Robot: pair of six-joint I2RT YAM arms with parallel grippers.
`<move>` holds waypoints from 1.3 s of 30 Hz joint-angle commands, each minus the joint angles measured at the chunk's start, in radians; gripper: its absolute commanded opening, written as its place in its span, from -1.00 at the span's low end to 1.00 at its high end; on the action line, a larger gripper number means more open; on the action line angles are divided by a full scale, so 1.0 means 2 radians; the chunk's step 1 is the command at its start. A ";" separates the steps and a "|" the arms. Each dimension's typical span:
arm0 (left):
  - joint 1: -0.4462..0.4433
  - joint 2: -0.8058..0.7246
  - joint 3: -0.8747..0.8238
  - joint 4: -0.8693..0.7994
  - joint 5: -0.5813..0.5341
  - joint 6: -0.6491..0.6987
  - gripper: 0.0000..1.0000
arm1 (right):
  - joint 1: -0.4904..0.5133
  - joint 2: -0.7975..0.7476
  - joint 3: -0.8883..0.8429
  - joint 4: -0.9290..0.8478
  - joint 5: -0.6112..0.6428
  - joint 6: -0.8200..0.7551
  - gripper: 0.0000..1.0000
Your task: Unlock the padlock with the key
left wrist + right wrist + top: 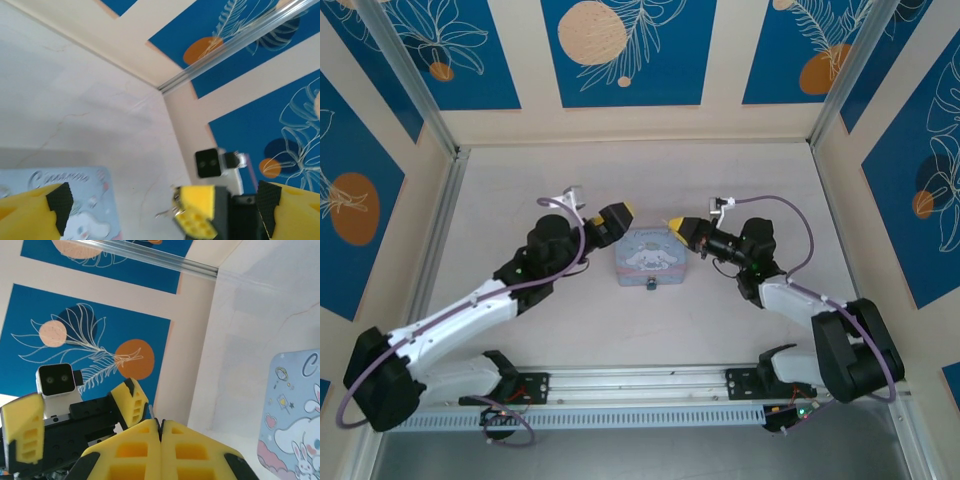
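The right gripper (pixel 160 429) is seen closed, its yellow fingers pressed flat together with only a dark seam between them. In the left wrist view a thin silvery-grey sliver is seen projecting from its tip. This is taken to be the thin dark-grey metal key (pixel 167 214), pinched there, though its shape cannot be made out.

The left gripper (pixel 617 220) is held wide open, with nothing between its black-padded yellow fingers (pixel 57 207). It is pointed towards the right gripper, the two tips facing each other near the far corners of a pastel-blue rectangular tin (pixel 652 252) printed with a white cartoon dog. The tin is laid flat on the pale counter (pixel 720 180) with its lid down.

The tiny dark-and-silvery metal padlock (pixel 651 286) is found at the middle of the tin's near edge, touching it, on the side away from both grippers. Whether its shackle is shut cannot be told at this size, but it is judged to be locked.

The task is judged to be at an early stage. The key appears to be in hand, and nothing more is done. The key is yet to be carried across the tin to the padlock, lined up with the keyhole, pushed in and turned. The padlock is also likely to need steadying, for which the open left gripper is free.
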 commanded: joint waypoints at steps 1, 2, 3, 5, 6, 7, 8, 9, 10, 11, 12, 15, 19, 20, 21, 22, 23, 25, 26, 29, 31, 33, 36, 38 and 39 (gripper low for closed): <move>-0.002 -0.013 -0.022 -0.129 0.027 0.041 0.99 | -0.004 -0.033 -0.005 -0.097 -0.015 -0.059 -1.00; -0.004 -0.014 -0.026 -0.142 0.035 0.041 1.00 | -0.005 -0.040 -0.004 -0.114 -0.017 -0.070 -1.00; -0.009 -0.013 -0.031 -0.154 0.043 0.041 1.00 | -0.006 -0.049 -0.002 -0.137 -0.018 -0.085 -1.00; -0.026 -0.011 -0.050 -0.157 0.047 0.036 1.00 | -0.006 -0.065 -0.001 -0.180 -0.011 -0.107 -1.00; -0.039 -0.009 -0.062 -0.147 0.043 0.035 0.99 | -0.008 -0.070 -0.001 -0.198 -0.009 -0.117 -1.00; -0.054 -0.007 -0.075 -0.132 0.034 0.036 0.98 | -0.009 -0.073 0.000 -0.214 -0.006 -0.122 -1.00; -0.067 -0.003 -0.085 -0.116 0.028 0.040 0.97 | -0.012 -0.073 0.001 -0.222 -0.005 -0.123 -1.00; -0.080 0.003 -0.097 -0.096 0.025 0.044 0.97 | -0.016 -0.071 0.001 -0.227 -0.006 -0.123 -1.00; -0.090 0.013 -0.108 -0.071 0.026 0.048 0.95 | -0.019 -0.067 0.001 -0.229 -0.008 -0.123 -1.00; -0.099 0.022 -0.114 -0.054 0.028 0.052 0.92 | -0.022 -0.064 0.001 -0.228 -0.010 -0.122 -1.00; -0.108 0.034 -0.118 -0.040 0.030 0.059 0.90 | -0.025 -0.060 0.001 -0.227 -0.011 -0.121 -1.00; -0.135 0.072 -0.111 -0.012 0.030 0.088 0.85 | -0.026 -0.046 0.004 -0.224 -0.012 -0.122 -1.00; -0.161 0.124 -0.091 0.006 0.008 0.107 0.75 | -0.027 -0.029 0.005 -0.219 -0.010 -0.124 -1.00; -0.163 0.134 -0.091 0.015 0.003 0.109 0.72 | -0.027 -0.025 0.004 -0.218 -0.010 -0.126 -1.00; -0.163 0.145 -0.090 0.025 -0.003 0.110 0.68 | -0.027 -0.023 0.002 -0.216 -0.009 -0.125 -1.00; -0.163 0.154 -0.090 0.033 -0.011 0.111 0.63 | -0.027 -0.021 -0.001 -0.210 -0.009 -0.123 -1.00; -0.163 0.162 -0.091 0.041 -0.017 0.114 0.60 | -0.027 -0.019 -0.005 -0.205 -0.008 -0.122 -1.00; -0.163 0.177 -0.091 0.053 -0.034 0.122 0.53 | -0.027 -0.012 -0.010 -0.195 -0.007 -0.120 -1.00; -0.163 0.182 -0.092 0.056 -0.041 0.127 0.52 | -0.027 -0.007 -0.010 -0.189 -0.008 -0.118 -1.00; -0.163 0.190 -0.091 0.065 -0.065 0.150 0.50 | -0.028 0.008 -0.012 -0.168 -0.013 -0.110 -1.00; -0.163 0.194 -0.089 0.064 -0.080 0.167 0.49 | -0.027 0.016 -0.014 -0.157 -0.013 -0.105 -1.00; -0.162 0.201 -0.086 0.065 -0.088 0.178 0.49 | -0.026 0.020 -0.014 -0.150 -0.011 -0.101 -1.00; -0.161 0.221 -0.077 0.069 -0.085 0.188 0.48 | -0.025 0.025 -0.013 -0.148 -0.010 -0.098 -1.00; -0.161 0.237 -0.071 0.077 -0.083 0.189 0.48 | -0.025 0.026 -0.012 -0.150 -0.010 -0.100 -1.00; -0.161 0.246 -0.068 0.082 -0.082 0.189 0.48 | -0.024 0.026 -0.011 -0.151 -0.008 -0.101 -1.00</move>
